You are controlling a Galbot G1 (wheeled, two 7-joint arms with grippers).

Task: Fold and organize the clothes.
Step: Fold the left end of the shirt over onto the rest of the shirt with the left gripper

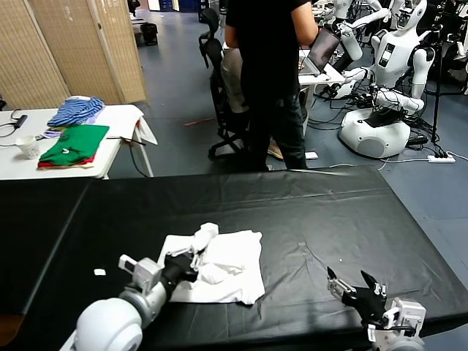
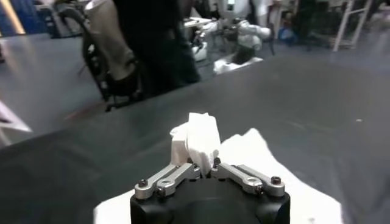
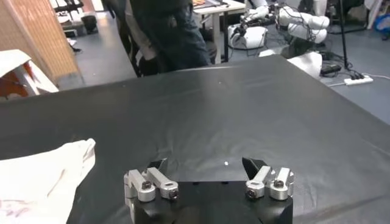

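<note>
Two grippers (image 1: 191, 257) (image 1: 355, 281); one T-shirt (image 1: 230, 267)

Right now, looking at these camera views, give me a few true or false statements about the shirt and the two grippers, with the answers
1. The left gripper is shut on a raised fold of the white T-shirt. True.
2. The right gripper is holding the shirt's other edge. False: it is open over bare black table, apart from the shirt.
3. The shirt lies flat and neatly folded. False: it is crumpled, with one bunch lifted.
4. A green folded garment lies on the white side table. True.
5. Nobody stands behind the black table. False: a person in black stands there.
</note>
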